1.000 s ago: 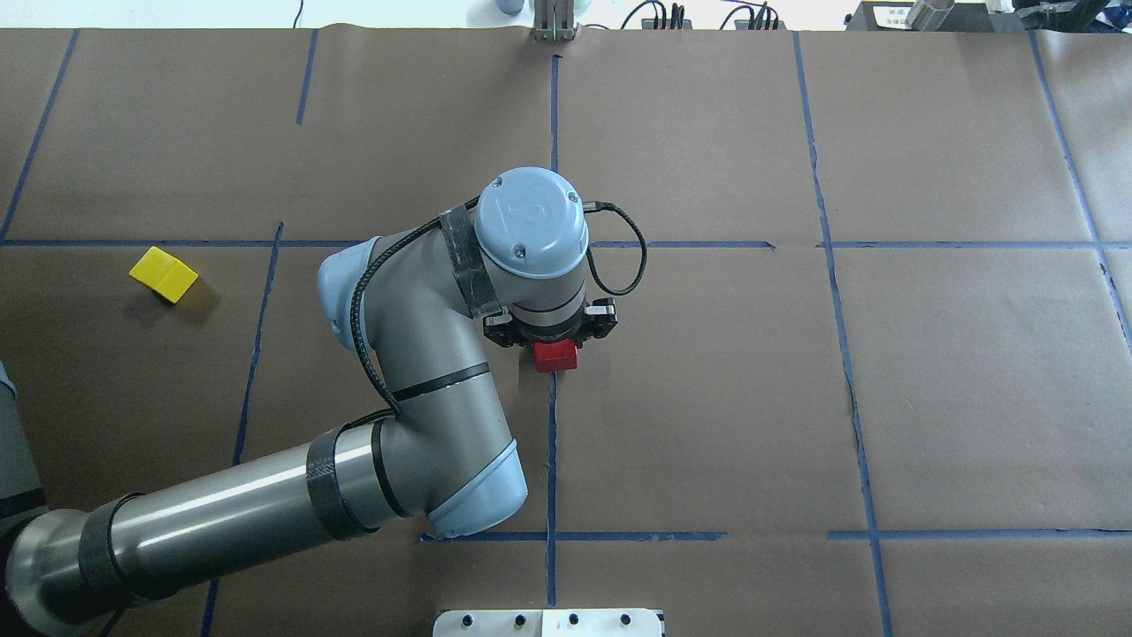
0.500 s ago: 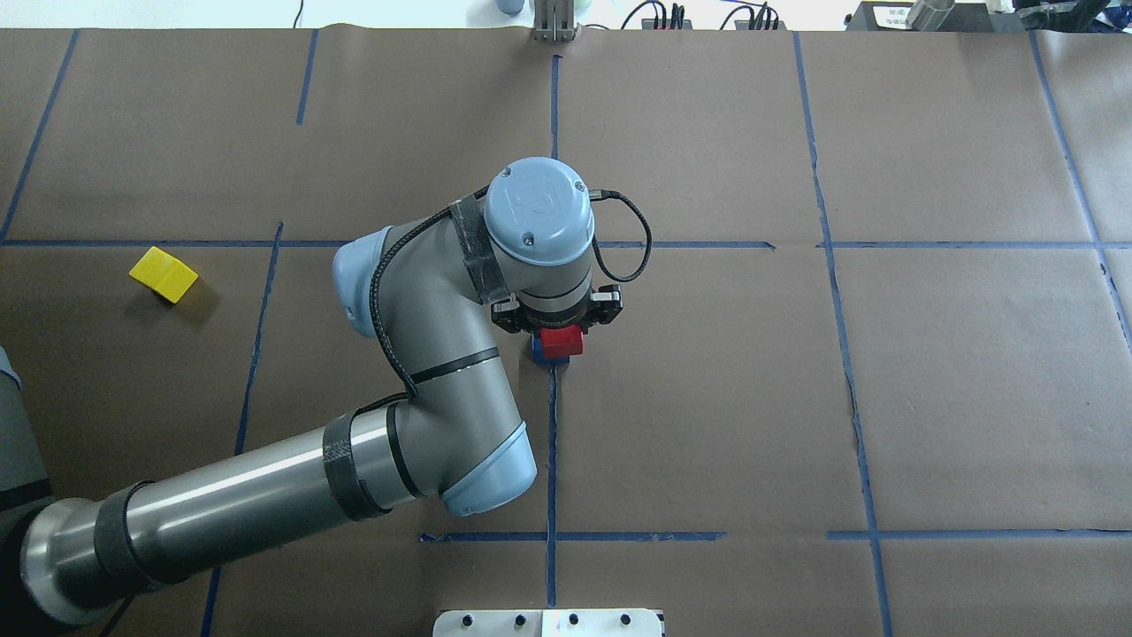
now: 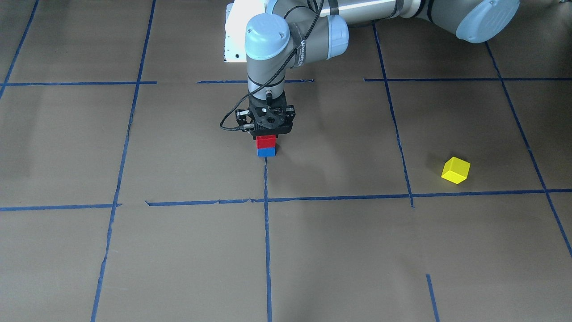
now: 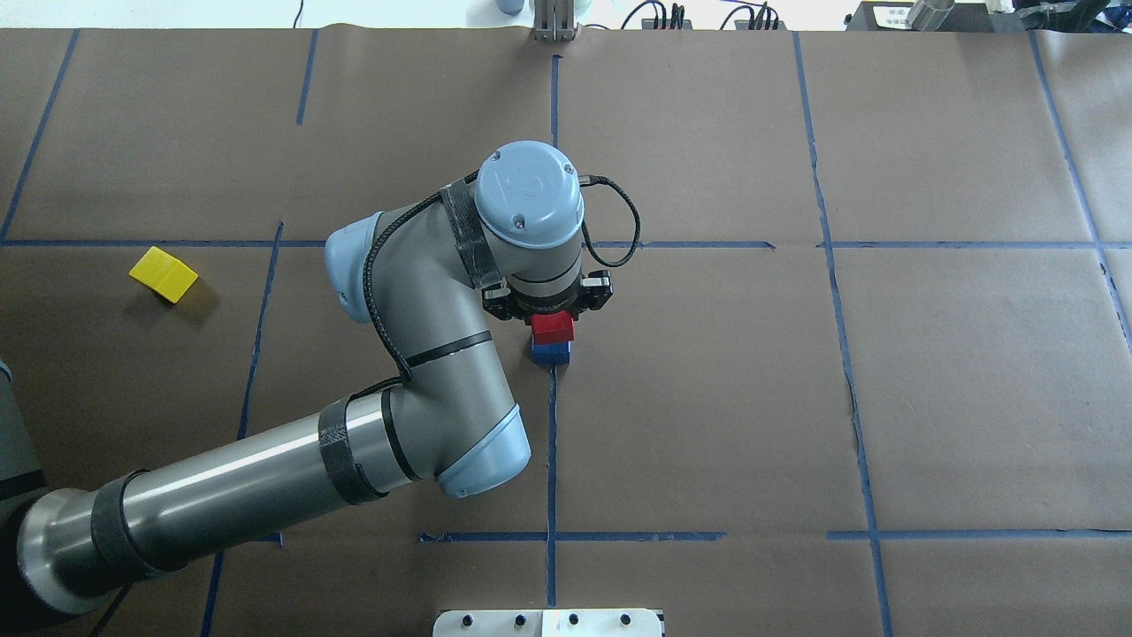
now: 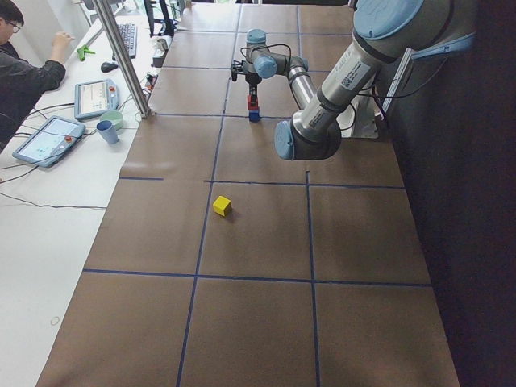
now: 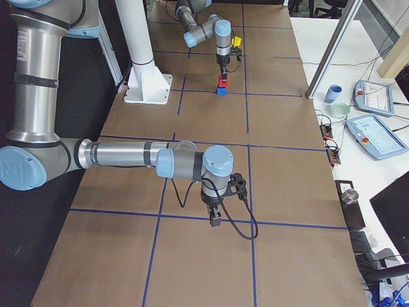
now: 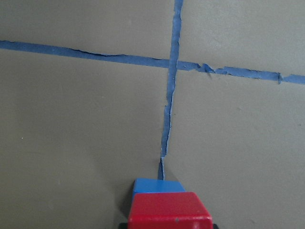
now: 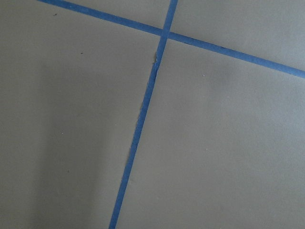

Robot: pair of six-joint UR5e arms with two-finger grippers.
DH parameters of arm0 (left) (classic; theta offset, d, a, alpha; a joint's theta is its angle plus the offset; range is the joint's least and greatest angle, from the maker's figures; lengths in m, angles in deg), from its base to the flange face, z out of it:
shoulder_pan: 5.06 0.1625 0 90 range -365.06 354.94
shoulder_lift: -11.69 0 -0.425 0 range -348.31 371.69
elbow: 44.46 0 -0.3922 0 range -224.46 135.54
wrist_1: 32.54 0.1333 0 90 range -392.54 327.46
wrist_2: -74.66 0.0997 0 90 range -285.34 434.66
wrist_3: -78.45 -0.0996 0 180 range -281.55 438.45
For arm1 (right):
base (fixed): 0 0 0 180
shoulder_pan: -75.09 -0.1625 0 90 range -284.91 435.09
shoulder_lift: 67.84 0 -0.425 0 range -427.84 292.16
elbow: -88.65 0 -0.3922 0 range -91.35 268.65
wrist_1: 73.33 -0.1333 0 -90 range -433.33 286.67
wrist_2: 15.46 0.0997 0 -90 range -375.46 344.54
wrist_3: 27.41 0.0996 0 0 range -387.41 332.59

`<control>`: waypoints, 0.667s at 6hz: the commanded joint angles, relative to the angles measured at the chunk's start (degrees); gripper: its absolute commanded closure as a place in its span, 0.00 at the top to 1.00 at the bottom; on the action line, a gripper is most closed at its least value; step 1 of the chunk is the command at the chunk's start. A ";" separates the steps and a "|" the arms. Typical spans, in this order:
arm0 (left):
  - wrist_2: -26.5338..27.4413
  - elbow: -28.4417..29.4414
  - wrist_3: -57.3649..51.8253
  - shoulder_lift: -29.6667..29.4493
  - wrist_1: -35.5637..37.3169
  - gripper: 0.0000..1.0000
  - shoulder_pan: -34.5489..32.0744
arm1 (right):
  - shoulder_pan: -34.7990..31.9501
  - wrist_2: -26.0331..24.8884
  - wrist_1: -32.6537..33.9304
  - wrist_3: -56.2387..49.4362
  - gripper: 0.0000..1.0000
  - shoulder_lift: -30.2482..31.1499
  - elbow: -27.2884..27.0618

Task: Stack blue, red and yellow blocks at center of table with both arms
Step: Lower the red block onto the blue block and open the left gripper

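Note:
A red block (image 4: 553,327) sits on top of a blue block (image 4: 551,352) at the table's center, on the blue tape line. My left gripper (image 4: 552,318) stands straight over them, shut on the red block. In the left wrist view the red block (image 7: 169,217) fills the bottom edge with the blue block (image 7: 157,185) just under it. A yellow block (image 4: 164,273) lies alone far to the left. My right gripper (image 6: 215,220) shows only in the exterior right view, low over bare table; I cannot tell whether it is open or shut.
The robot's white base plate (image 4: 548,622) is at the near table edge. A metal post (image 4: 553,22) stands at the far edge. Tablets and a cup (image 5: 106,131) lie on the operators' side table, where a person (image 5: 24,72) sits.
My left gripper carried the red block a little farther from the robot. The blue block beneath it has come into view under the red one.

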 commanded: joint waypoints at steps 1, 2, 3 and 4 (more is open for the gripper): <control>-0.11 1.10 0.02 0.05 -0.25 0.00 0.41 | 0.00 -0.06 0.00 0.00 1.00 0.09 0.02; -0.37 1.11 0.02 0.05 -0.26 0.00 0.41 | 0.00 -0.06 0.00 0.00 1.00 0.09 -0.07; -0.46 1.11 0.02 0.05 -0.26 0.00 0.41 | 0.00 -0.06 0.00 0.00 1.00 0.09 -0.07; -0.46 0.85 0.02 0.05 -0.26 0.01 0.41 | 0.00 -0.06 0.00 0.00 1.00 0.09 -0.15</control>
